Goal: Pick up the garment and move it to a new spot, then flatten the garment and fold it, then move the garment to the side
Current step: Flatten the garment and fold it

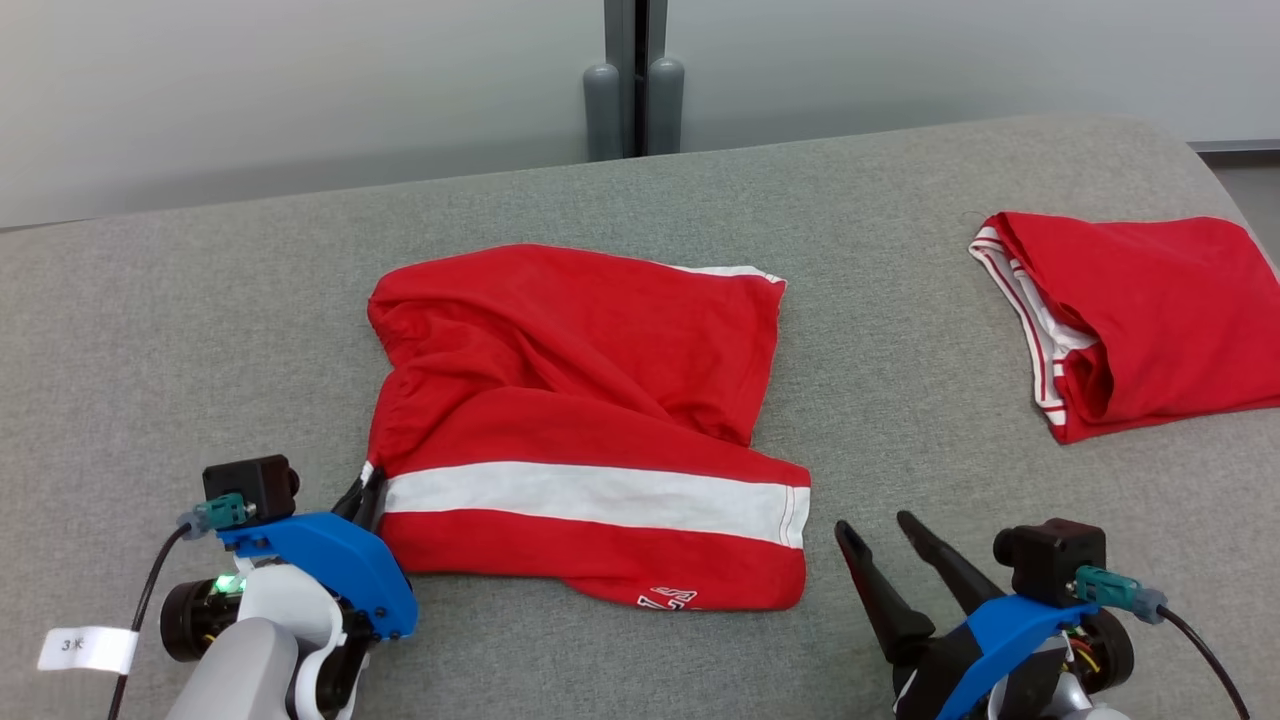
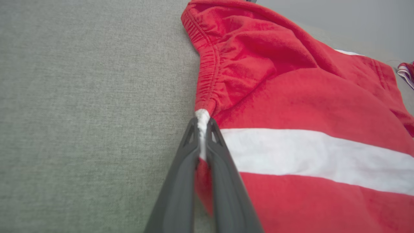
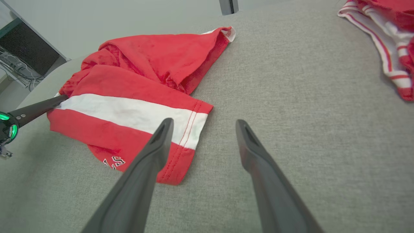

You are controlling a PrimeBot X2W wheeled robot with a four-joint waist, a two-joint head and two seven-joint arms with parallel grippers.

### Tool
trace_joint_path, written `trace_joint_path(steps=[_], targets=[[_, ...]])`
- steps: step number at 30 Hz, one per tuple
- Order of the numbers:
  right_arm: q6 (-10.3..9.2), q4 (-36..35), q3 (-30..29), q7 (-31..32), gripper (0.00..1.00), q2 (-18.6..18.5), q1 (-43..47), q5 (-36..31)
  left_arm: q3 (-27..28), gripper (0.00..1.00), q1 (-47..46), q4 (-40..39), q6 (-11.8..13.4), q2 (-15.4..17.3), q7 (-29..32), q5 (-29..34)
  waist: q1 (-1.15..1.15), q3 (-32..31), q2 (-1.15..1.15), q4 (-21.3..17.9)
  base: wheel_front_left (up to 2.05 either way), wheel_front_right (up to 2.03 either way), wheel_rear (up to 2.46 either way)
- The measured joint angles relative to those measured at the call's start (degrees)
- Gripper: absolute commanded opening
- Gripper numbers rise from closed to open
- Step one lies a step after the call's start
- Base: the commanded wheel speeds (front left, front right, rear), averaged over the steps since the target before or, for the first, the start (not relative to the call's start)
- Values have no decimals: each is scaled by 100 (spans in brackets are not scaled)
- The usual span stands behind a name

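Left wrist view: left gripper (image 2: 202, 124) clenched on garment (image 2: 291, 97) waistband corner, at its 8 o'clock. Garment lay crumpled mid-surface. Right gripper (image 1: 874, 522) spread, empty, near the 4 o'clock hem. Judged: pick-up step; right likely needs a hold before lifting.

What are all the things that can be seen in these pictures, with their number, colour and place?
garment: one, red with a white band and white lettering, crumpled in the middle of the padded surface.
second garment: one, red with white striped trim, folded at the far right of the surface.
padded surface: one, grey fabric, under both garments.
post: one, dark with two grey cylinders beside it, behind the surface against the pale wall.
dark screen: one, black, beyond the surface's edge in the right wrist view.
left gripper: one, dark fingers, shut on the garment's left edge at the white band.
right gripper: one, dark fingers, open, beside the garment's right end.
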Motion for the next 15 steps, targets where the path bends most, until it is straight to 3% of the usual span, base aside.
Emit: trace_joint_path(steps=[6,15], targets=[[0,60,34,548,100,3,44,276,-71,0,60,-177,7,-22,-51,9,0,51,0,71,0,0,0],[0,1059,256,658,100,2,-735,360,-114,0,29,-305,34,5,-118,59,0,261,0,173,0,0,0]])
